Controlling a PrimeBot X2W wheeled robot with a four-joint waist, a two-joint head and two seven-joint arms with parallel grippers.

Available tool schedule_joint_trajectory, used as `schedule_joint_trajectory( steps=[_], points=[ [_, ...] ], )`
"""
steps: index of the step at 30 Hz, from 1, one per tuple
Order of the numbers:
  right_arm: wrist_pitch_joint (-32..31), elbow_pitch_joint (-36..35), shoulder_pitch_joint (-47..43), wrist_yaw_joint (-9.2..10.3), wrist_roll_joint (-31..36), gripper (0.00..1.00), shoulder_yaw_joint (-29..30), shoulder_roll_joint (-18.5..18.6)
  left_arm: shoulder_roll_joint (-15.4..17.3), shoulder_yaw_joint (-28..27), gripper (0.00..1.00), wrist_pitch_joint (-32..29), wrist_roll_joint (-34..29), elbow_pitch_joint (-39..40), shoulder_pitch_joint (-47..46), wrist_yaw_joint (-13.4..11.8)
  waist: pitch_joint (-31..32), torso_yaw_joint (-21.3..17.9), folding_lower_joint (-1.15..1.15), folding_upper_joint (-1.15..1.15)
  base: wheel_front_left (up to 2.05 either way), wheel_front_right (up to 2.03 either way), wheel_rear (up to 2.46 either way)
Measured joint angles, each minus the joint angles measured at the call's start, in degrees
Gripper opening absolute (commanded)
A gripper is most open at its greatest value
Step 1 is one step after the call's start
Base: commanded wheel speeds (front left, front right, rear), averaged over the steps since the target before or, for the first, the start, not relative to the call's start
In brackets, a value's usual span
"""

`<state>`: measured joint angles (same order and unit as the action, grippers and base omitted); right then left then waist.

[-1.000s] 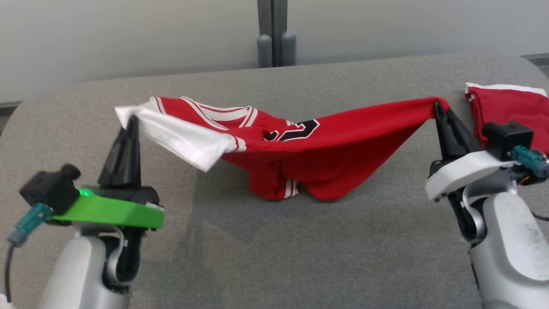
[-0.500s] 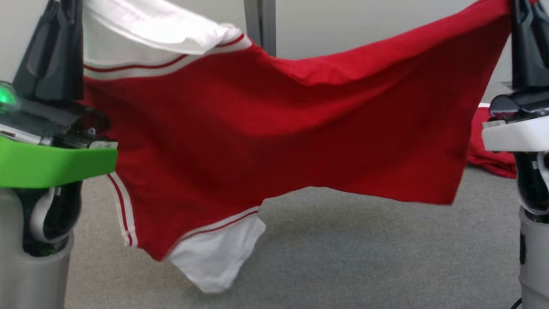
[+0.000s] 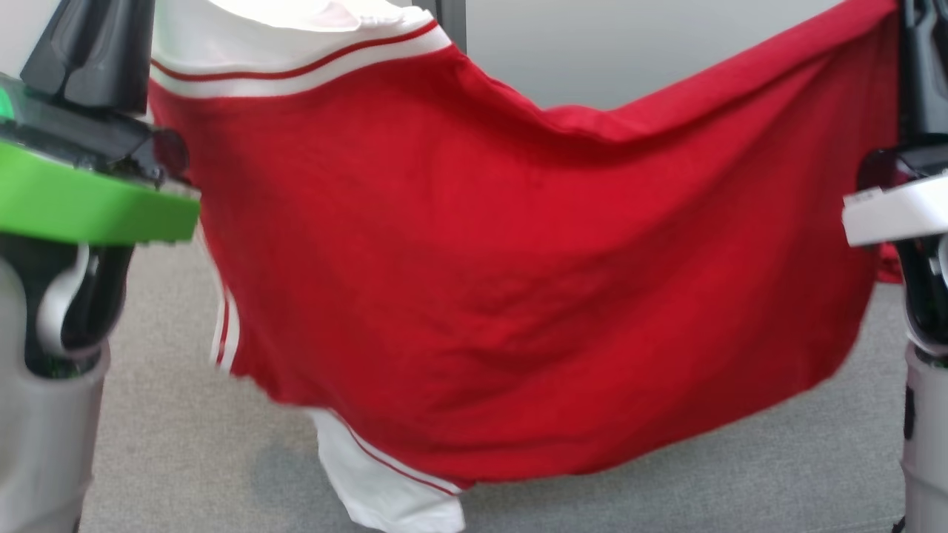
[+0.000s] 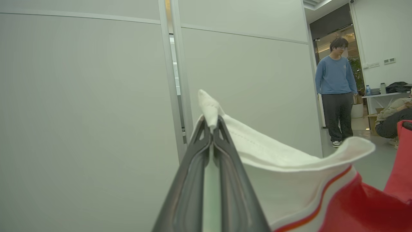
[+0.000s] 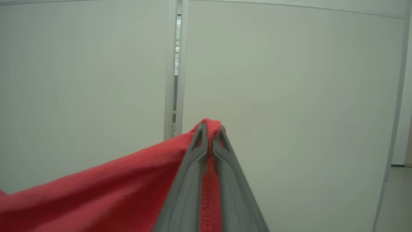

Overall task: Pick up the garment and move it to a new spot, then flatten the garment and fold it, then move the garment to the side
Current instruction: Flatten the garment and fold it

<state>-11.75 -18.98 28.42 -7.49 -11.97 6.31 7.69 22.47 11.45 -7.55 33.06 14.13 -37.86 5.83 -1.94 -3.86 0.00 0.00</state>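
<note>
One garment (image 3: 518, 259), red with white trim, hangs spread in the air above the grey surface (image 3: 178, 444). I count two grippers holding it: my left gripper (image 4: 211, 124) pinches a white corner and my right gripper (image 5: 210, 127) clamps a red corner. One person (image 4: 336, 87) stands in a doorway beyond.

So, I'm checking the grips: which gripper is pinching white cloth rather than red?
The left gripper: it is shut on a white corner of the garment. The right gripper clamps plain red cloth of the same garment.
</note>
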Motion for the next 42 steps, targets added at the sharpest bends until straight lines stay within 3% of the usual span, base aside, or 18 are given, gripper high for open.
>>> schedule_joint_trajectory(
  steps=[6, 12, 18, 23, 31, 36, 42],
  points=[
    [2.7, 12.3, 13.0, 0.00, 0.4, 0.00, -3.2, 0.2, 1.0, 1.8, 0.00, 0.5, -2.7, -9.8, -11.5, 0.7, -6.3, 0.1, 0.00, 0.00, 0.00, 0.00, 0.00],
    [10.5, 28.7, 33.6, 0.00, 7.8, 0.00, -5.5, -0.1, 0.8, 4.8, 0.00, 4.4, -7.4, -23.5, -29.6, 1.2, -14.0, -0.1, 0.00, 0.00, 0.00, 0.00, 0.00],
    [18.9, 45.0, 51.4, -0.02, 16.0, 0.00, -3.5, -1.9, -2.3, 6.1, 0.00, 12.7, -12.1, -38.1, -45.5, 1.2, -21.7, -0.3, 0.00, 0.00, 0.00, 0.00, 0.00],
    [23.9, 53.9, 58.9, -0.01, 22.5, 0.00, 1.3, -2.4, -6.3, 7.1, 0.00, 18.1, -12.4, -46.6, -50.9, 1.2, -26.9, 0.0, 0.01, 0.00, 0.00, 0.00, 0.00],
    [26.5, 63.3, 54.4, -0.02, 27.7, 0.00, 5.0, -3.9, -11.1, 8.7, 0.00, 22.0, -7.0, -51.9, -44.2, 1.5, -33.1, 2.3, 0.02, 0.00, 0.00, 0.00, 0.00],
    [26.8, 62.2, 49.9, -0.02, 27.3, 0.00, 5.1, -4.4, -10.4, 10.5, 0.00, 22.4, -3.8, -48.2, -38.1, 1.6, -35.8, 3.7, 0.02, 0.00, 0.00, 0.00, 0.00],
    [26.8, 58.2, 44.2, -0.03, 23.4, 0.00, 3.6, -4.7, -8.6, 7.0, 0.00, 22.5, -1.4, -39.4, -29.0, 1.6, -37.6, 4.3, 0.01, 0.00, 0.00, 0.00, 0.00]
  ],
)
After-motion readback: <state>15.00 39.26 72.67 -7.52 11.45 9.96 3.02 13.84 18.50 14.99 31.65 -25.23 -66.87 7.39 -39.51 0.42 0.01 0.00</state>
